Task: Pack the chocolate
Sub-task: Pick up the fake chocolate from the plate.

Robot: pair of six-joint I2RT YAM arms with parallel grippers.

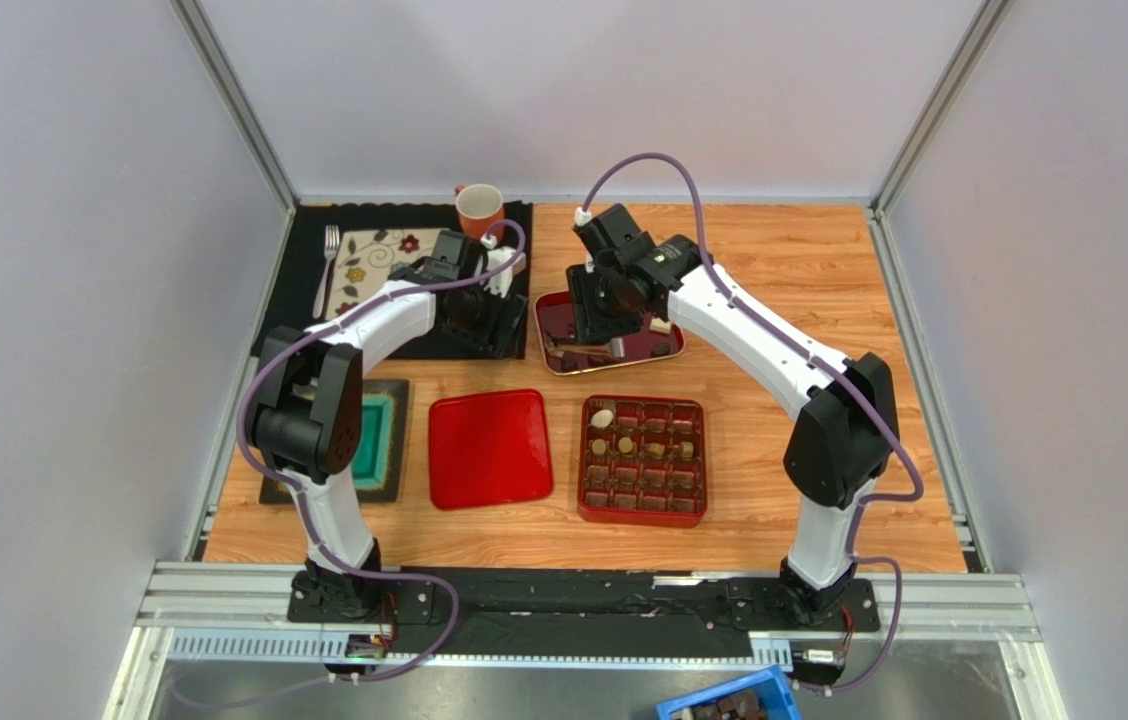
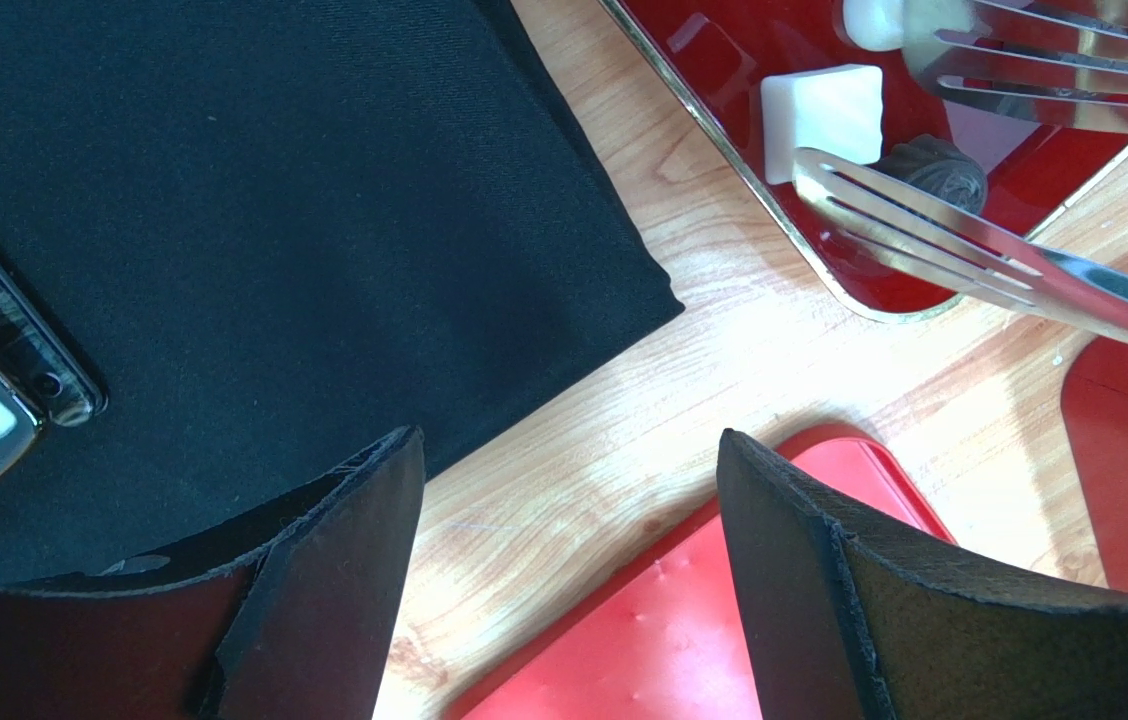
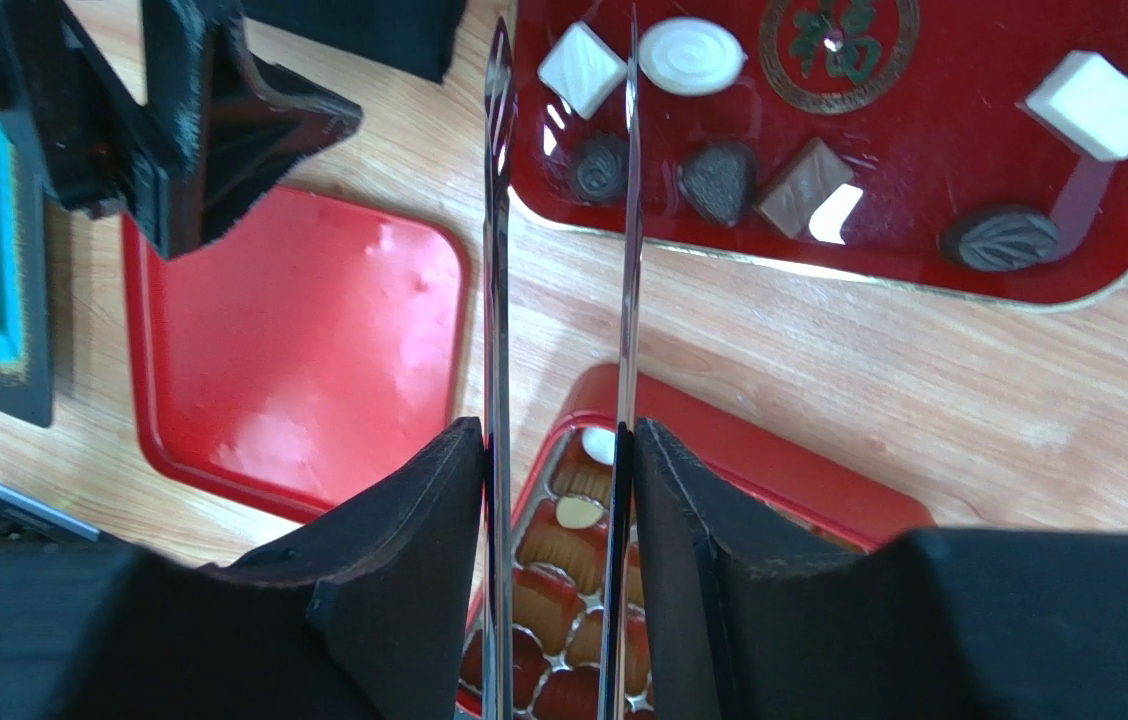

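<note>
Small dark and white chocolate pieces [image 3: 716,180] lie loose in glossy dark red tray with gold emblem [image 3: 946,135]. More sit in red gridded plastic box [image 1: 644,459] at tray's 6 o'clock. Pale wooden tabletop [image 1: 901,270], grey booth walls [image 1: 59,225]. Flat red lid [image 1: 489,447] at box's 9 o'clock. Thin steel tongs [image 3: 497,225] pinched in right gripper [image 3: 555,450], tips reaching tray. The left gripper [image 2: 570,450] gapes wide, empty. From above, arm hides part of tray; box pieces too small to sort.

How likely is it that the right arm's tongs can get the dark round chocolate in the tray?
Probably yes. The right tool grips the tongs, whose open blades appear to straddle the dark round chocolate on the tray. Nothing covers it, and the left tool stands aside.
</note>
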